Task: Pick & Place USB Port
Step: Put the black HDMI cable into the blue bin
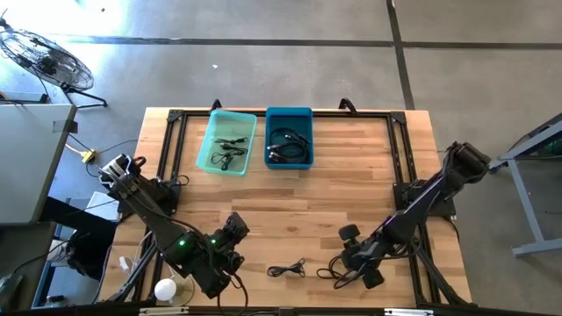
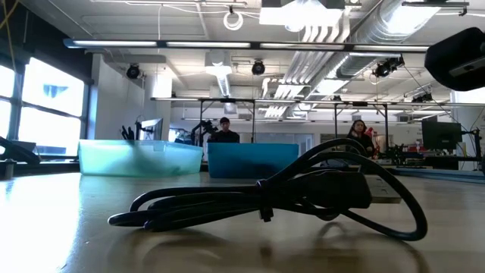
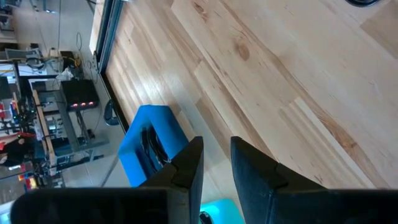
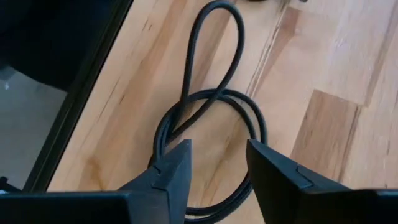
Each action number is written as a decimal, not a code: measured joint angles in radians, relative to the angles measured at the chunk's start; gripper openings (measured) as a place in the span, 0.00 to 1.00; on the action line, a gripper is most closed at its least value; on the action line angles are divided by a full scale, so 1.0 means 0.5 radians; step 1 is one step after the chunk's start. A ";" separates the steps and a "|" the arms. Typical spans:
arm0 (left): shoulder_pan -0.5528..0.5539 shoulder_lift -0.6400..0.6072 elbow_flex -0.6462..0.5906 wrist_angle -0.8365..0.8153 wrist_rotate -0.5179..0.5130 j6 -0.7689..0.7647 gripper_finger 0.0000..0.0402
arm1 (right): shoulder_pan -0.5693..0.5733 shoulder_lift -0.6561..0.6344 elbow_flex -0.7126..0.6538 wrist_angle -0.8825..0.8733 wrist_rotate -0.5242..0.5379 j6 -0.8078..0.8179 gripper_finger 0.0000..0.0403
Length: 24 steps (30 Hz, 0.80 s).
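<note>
From above, a small black cable [image 1: 286, 269] lies on the table [image 1: 351, 189] at 6 o'clock. The right gripper [image 1: 358, 263] hangs at 5 o'clock over a thicker coiled cable [image 1: 338, 274]. The left gripper [image 1: 230, 248] waits at 7 o'clock.

From table height, the small cable [image 2: 265, 199] looks soft, light and floppy.

Left wrist: fingers [image 3: 186, 171] slightly spread, holding nothing.

Right wrist: fingers [image 4: 171, 171] spread over the coil [image 4: 211, 124]. Grab the crossed strands, I think.

Wooden surface [image 1: 351, 175], teal bin [image 1: 226, 142] beside blue bin [image 1: 289, 138] at far edge, small cable [image 1: 286, 269] and looped cable [image 1: 341, 270] near front
</note>
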 joint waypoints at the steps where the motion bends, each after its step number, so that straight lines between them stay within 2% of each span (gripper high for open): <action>1: 0.000 0.000 0.000 0.000 0.000 0.000 0.19 | -0.001 0.004 0.001 0.001 0.009 -0.001 0.35; 12: 0.000 0.000 -0.001 0.000 0.000 0.004 0.19 | -0.001 0.011 0.002 -0.004 -0.030 -0.040 0.25; 24: 0.000 0.002 -0.046 0.019 -0.004 0.003 0.19 | -0.001 0.011 0.003 0.293 -0.094 -0.149 0.23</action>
